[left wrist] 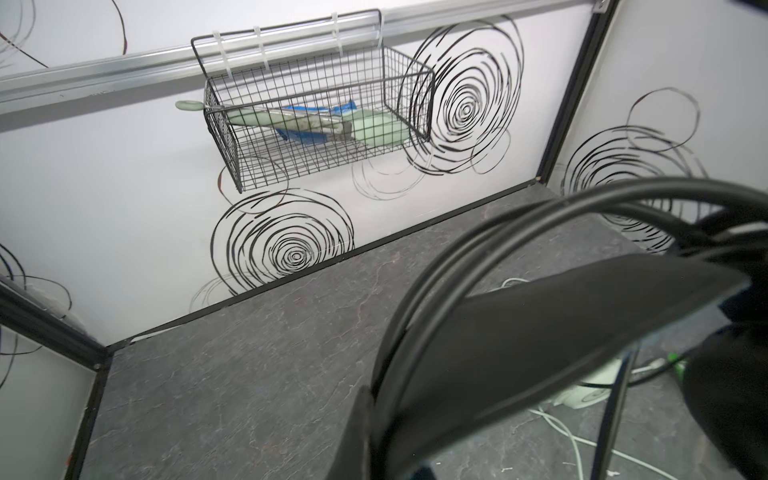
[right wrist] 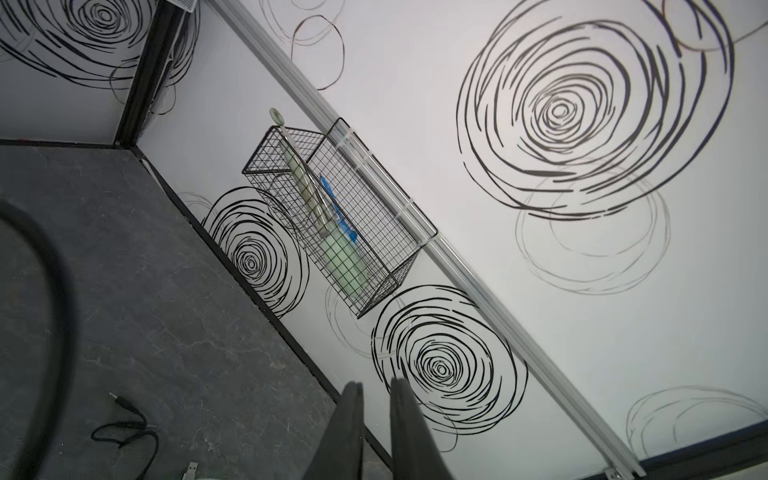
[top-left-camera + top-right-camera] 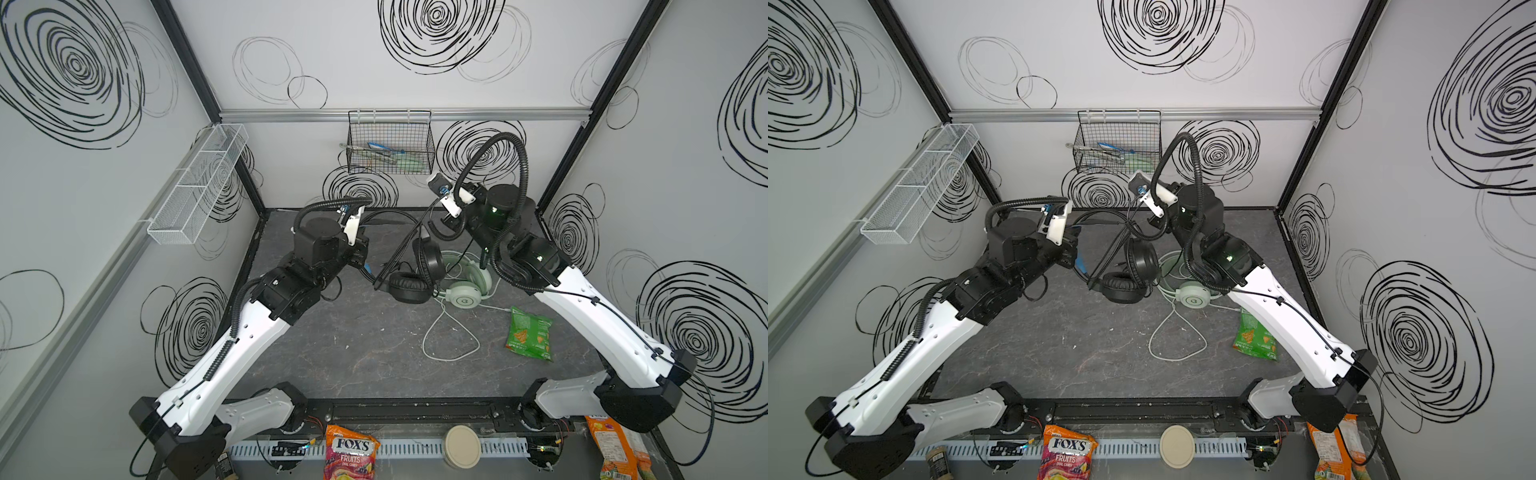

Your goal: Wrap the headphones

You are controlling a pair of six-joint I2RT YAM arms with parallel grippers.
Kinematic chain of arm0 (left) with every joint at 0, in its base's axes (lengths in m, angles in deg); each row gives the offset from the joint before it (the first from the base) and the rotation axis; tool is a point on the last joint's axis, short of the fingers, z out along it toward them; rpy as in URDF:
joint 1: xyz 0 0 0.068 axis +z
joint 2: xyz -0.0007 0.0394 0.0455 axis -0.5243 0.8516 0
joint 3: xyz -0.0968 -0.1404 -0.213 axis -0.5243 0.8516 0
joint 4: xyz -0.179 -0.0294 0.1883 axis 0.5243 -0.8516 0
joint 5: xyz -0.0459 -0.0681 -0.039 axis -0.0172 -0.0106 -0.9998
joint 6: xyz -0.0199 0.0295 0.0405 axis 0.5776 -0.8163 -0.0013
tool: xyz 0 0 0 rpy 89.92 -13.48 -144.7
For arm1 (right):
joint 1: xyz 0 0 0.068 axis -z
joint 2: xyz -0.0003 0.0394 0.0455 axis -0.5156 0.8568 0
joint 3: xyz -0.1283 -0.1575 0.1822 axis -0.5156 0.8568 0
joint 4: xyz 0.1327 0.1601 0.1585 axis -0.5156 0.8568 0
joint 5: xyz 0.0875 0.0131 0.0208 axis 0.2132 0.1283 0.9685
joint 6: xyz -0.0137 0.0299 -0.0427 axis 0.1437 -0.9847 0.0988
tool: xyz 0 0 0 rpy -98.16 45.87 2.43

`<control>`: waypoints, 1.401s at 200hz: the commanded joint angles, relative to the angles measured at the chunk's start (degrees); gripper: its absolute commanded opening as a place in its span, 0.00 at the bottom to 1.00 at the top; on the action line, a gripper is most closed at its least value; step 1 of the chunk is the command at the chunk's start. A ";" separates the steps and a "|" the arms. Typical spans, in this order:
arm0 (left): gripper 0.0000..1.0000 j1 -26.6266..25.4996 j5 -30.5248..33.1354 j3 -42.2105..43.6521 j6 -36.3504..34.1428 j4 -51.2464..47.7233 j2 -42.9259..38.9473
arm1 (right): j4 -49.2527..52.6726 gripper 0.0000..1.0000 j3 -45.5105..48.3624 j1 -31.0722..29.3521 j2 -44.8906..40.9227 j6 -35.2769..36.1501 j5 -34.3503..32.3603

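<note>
The black headphones (image 3: 409, 286) with a blue headband hang over the dark table, and my left gripper (image 3: 360, 258) is shut on the headband. In the left wrist view the headband (image 1: 540, 332) and several black cable turns (image 1: 478, 241) fill the space at the jaws. Black cable strands (image 3: 405, 245) run up toward my right gripper (image 2: 376, 384), which points at the back wall, slightly open with nothing between its fingers. The black plug end (image 2: 120, 403) lies on the table. The mint-green headphones (image 3: 465, 297) rest beside the black cups, with their pale cable (image 3: 449, 345) looped in front.
A green snack bag (image 3: 530, 332) lies right of the pale cable. A black wire basket (image 3: 390, 145) hangs on the back wall and a white mesh basket (image 3: 199, 183) on the left wall. A candy bag (image 3: 349, 453), a round lid (image 3: 461, 446) and an orange bag (image 3: 615, 449) sit at the front edge.
</note>
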 commanded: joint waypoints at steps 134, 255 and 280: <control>0.00 -1.28 -18.40 -12.93 16.06 14.69 -2.76 | -14.47 0.19 17.84 9.61 -5.47 -31.15 24.43; 0.00 -2.07 -25.29 -23.44 26.90 26.12 3.59 | -17.47 0.00 21.76 1.83 -0.96 -35.32 30.14; 0.00 -2.11 -25.50 -22.76 27.80 27.24 3.16 | -18.05 0.00 22.20 1.84 -0.43 -37.10 30.85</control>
